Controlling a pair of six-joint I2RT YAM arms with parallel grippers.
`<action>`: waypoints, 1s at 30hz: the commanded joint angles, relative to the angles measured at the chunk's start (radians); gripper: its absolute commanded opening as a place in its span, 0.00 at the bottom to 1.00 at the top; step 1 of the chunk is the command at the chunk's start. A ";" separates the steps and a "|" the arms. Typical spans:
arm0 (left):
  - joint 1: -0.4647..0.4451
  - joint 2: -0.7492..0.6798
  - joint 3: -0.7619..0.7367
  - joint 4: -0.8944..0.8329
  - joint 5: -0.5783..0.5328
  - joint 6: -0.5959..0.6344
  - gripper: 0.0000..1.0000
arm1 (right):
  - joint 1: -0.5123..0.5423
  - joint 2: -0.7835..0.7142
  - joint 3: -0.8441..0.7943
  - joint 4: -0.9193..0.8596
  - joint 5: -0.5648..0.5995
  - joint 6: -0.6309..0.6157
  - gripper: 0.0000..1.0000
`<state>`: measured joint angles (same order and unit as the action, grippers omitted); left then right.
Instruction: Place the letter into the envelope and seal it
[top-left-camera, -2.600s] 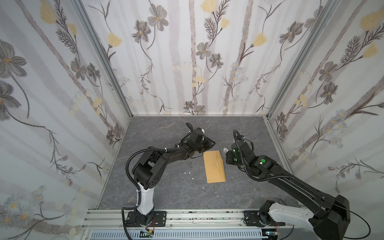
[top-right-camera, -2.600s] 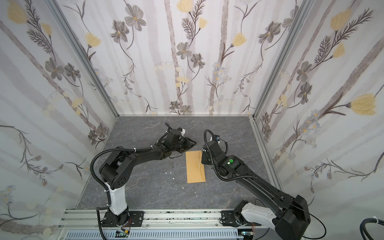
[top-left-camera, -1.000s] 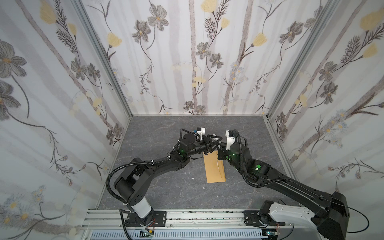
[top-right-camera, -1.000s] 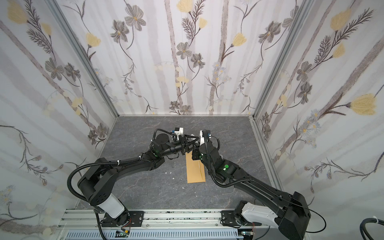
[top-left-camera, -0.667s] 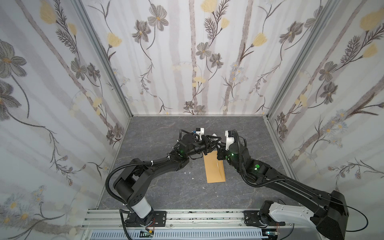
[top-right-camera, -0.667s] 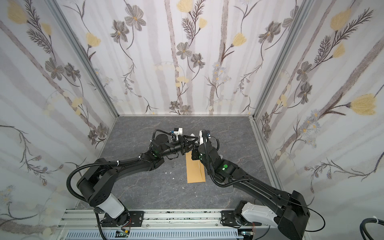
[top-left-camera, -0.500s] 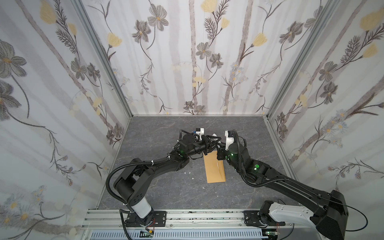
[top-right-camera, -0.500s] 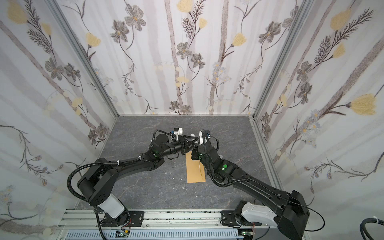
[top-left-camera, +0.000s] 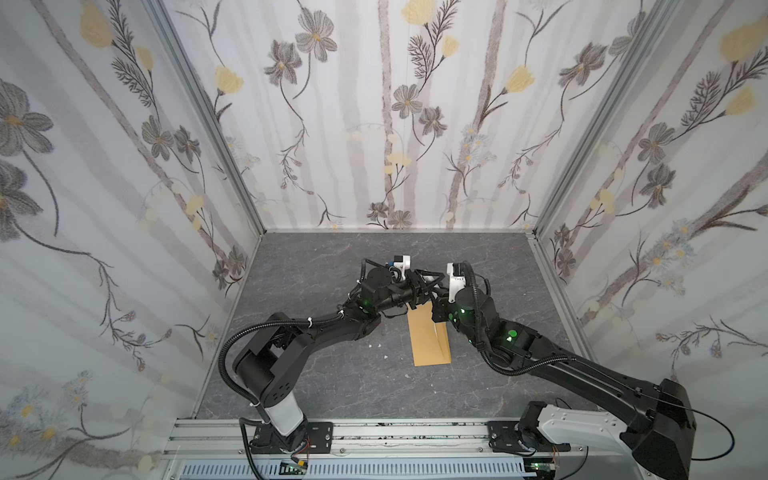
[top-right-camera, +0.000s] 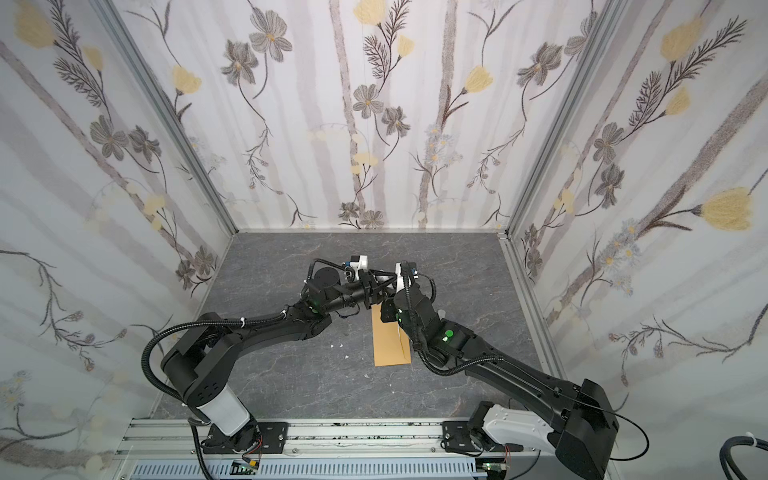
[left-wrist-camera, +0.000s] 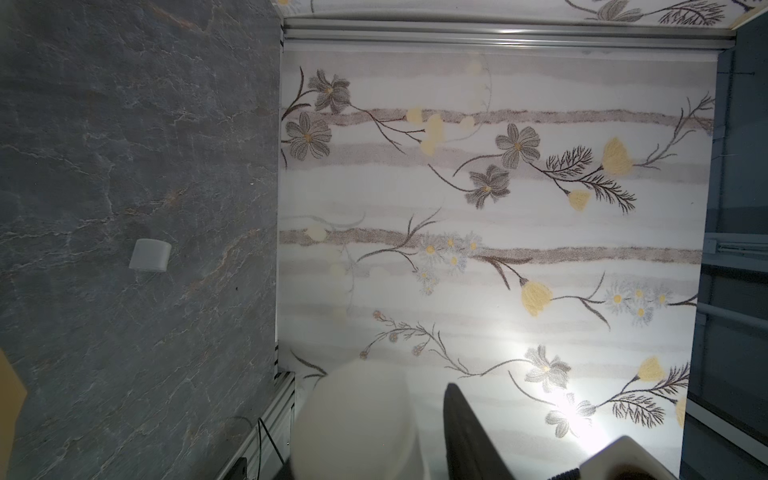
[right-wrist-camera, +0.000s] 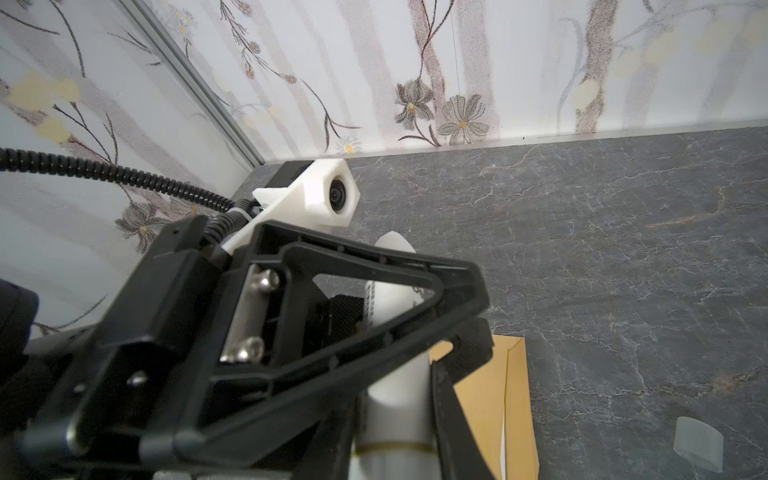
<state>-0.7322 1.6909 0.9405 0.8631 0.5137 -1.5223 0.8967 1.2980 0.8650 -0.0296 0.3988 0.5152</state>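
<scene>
Noting envelope (top-left-camera: 429, 345) flat on the grey surface (top-left-camera: 332, 374), roughly central, far end tucked beneath both hands. No loose sheet anywhere on the surface in both top views. Only a thin white strip (right-wrist-camera: 503, 444) along a seam of the envelope in the right wrist view, so judging the letter to be inside already. Cannot tell flap position, hidden by the arms.

Right hand (top-left-camera: 437, 309) clamped on the lower part of a white tube (right-wrist-camera: 395, 291), holding it off the surface above the envelope's far end. Left hand (top-left-camera: 424, 289) set across from the other side, fingers either side of the tube's upper part. Cannot tell whether pressing on it or just short of contact. Small pale cap (right-wrist-camera: 698, 444) lying alone on the surface, well apart from the envelope, probably off the tube.

Judged stage: insertion done, sealing not. Probably readying the tube, likely glue, for the flap. Left to do: expose the stick, run it along the flap, fold down, press shut. Worth watching: envelope unpinned, apt to slide under the tube.
</scene>
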 joint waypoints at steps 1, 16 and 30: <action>-0.002 0.004 0.005 0.050 0.025 0.011 0.22 | 0.002 0.002 -0.003 0.073 -0.024 0.014 0.00; 0.063 -0.052 -0.127 0.009 -0.011 0.141 0.00 | -0.070 -0.095 -0.059 0.031 -0.178 0.105 0.40; 0.008 -0.135 -0.053 -0.681 -0.268 0.780 0.00 | -0.249 -0.230 -0.185 -0.104 -0.377 0.114 0.40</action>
<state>-0.7200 1.5719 0.8921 0.2943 0.3050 -0.9009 0.6724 1.0809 0.6975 -0.1337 0.0650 0.6209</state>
